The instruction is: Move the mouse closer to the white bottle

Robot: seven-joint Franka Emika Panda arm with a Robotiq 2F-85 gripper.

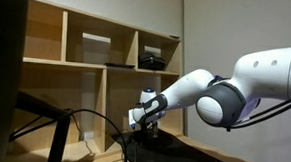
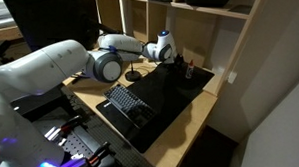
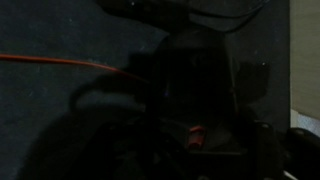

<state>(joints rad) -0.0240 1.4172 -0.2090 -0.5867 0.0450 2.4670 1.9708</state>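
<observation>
My gripper (image 2: 176, 60) is low over the back of the black desk mat (image 2: 179, 95), in front of the shelf; it also shows in an exterior view (image 1: 143, 124). A tiny slim upright bottle (image 2: 187, 68) stands just beside the gripper. The wrist view is very dark: a dark rounded shape (image 3: 198, 70), perhaps the mouse, lies ahead, and a small reddish thing (image 3: 196, 135) sits by the jaws. The jaws are well apart, but I cannot tell whether they hold anything. The mouse is not plain in the exterior views.
A black keyboard (image 2: 129, 101) lies on the mat's near side. A wooden shelf unit (image 1: 97, 48) stands right behind the desk, with dark items (image 1: 152, 61) on it. Dark cables (image 1: 83, 118) run over the desk, and an orange line (image 3: 60, 62) crosses the wrist view.
</observation>
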